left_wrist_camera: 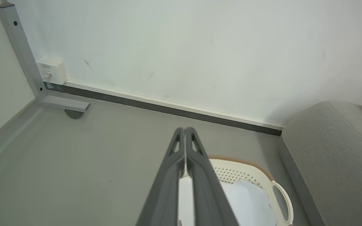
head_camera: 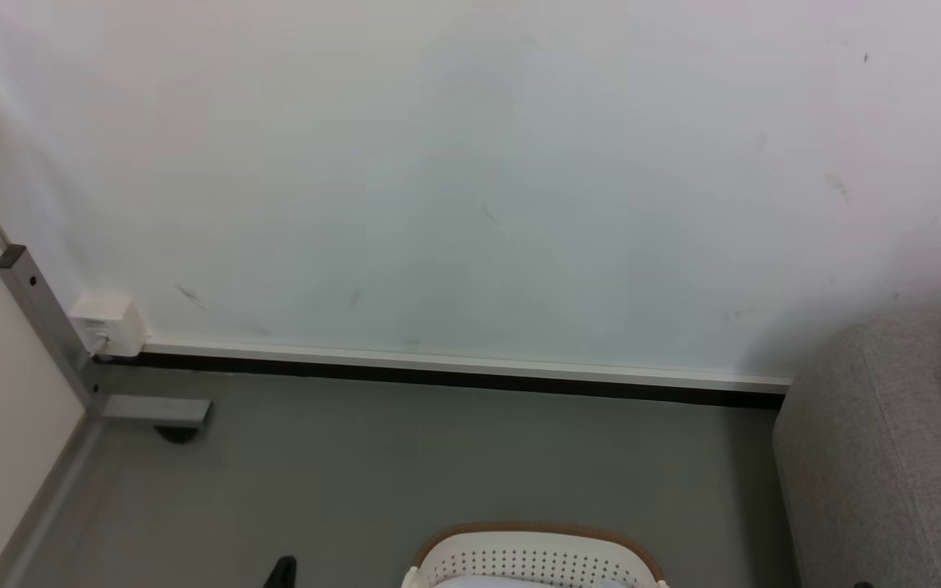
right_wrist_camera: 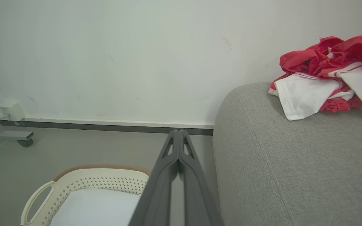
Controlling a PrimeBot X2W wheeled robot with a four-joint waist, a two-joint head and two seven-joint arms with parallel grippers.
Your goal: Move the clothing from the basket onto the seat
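While your left claw and right claw are pressed together on nothing, you have red-and-white clothing heaped on the seat and white fabric in the basket beside it.

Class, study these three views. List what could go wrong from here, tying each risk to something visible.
1. The left gripper and right gripper have jaws shut; lowered so, they'd push the white garment, not grab it.
2. White cloth in a white basket: a pinch might catch plastic.
3. The red pile sits near the rounded edge of the seat and might slide.
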